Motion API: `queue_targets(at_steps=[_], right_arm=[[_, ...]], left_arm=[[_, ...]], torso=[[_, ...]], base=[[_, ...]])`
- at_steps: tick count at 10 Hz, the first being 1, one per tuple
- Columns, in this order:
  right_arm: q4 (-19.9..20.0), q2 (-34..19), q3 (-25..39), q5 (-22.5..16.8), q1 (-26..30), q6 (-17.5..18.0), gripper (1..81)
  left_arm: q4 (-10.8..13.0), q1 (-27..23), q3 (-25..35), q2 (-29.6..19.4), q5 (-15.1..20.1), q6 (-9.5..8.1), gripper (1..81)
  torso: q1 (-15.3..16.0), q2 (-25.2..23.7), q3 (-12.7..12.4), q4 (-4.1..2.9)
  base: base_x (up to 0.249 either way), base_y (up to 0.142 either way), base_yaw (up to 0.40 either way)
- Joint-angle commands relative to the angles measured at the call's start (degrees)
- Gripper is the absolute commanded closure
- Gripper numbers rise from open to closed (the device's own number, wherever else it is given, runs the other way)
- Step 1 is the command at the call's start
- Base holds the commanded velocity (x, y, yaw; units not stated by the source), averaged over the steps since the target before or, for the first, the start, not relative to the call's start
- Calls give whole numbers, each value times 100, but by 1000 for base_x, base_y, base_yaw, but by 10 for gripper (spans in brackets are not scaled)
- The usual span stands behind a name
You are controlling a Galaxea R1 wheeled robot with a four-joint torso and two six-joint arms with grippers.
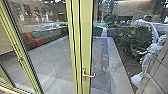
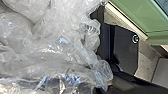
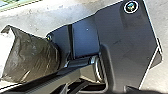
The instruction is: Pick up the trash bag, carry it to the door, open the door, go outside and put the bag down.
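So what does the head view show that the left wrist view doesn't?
Head view's own: the metal door handle on its upright, and beyond the glass the paved yard, shrubs and a pale statue at the right.

Left wrist view's own: the crumpled, see-through trash bag in close-up, and beside it the robot's dark plate with a round fitting.

Shared: green framing, as uprights in the head view and a green surface in the left wrist view. Whether they are the same piece, I cannot tell.

No readable text or signs.
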State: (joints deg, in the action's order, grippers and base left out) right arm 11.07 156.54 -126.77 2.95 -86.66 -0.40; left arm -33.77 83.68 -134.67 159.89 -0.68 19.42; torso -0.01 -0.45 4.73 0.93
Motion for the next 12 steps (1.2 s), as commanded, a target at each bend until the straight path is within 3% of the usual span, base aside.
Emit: queue_targets(at_steps=[1, 12], right_arm=[[-61, -59, 66, -383, 241, -13, 10], [-52, -41, 22, -374, 223, -13, 10]], left_arm=[[28, -268, 46, -53, 411, 18, 811], [-7, -268, 28, -27, 411, 0, 811]], torso=[[1, 0, 0, 0], [1, 0, 0, 0]], base=[[0, 0, 0], [7, 0, 0]])
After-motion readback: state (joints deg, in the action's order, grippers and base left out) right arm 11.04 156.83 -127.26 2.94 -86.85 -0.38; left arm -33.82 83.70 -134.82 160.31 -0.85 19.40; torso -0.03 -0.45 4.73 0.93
